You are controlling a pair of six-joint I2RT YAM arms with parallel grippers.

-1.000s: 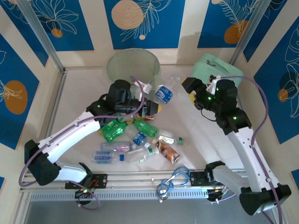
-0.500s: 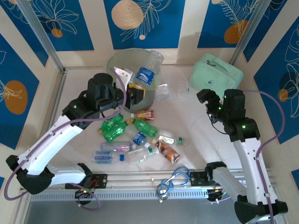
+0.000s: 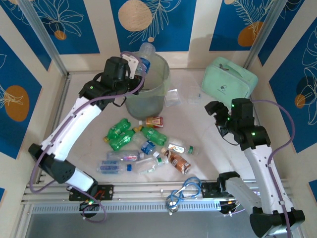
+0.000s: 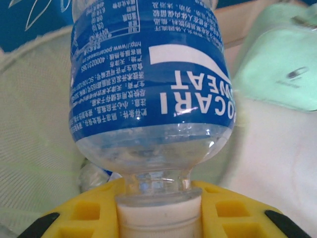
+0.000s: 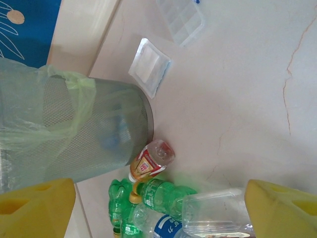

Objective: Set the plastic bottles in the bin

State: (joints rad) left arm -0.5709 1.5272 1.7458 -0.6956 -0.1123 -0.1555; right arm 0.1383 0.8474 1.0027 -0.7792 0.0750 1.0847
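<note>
The left claw (image 4: 158, 218) is clamped on the white cap of a Pocari Sweat bottle (image 4: 148, 94), held at the bin (image 3: 148, 94) rim (its blue label reads upside down). The right claw (image 5: 158, 206) hangs wide open above the counter (image 5: 237, 99). A red-labelled bottle (image 5: 148, 161) touches the bin's base beside green bottles (image 5: 163, 196). A sachet (image 5: 150, 67) and a clear tray (image 5: 181, 17) lie near, with a mint-green case (image 3: 229, 82) well apart.
</note>
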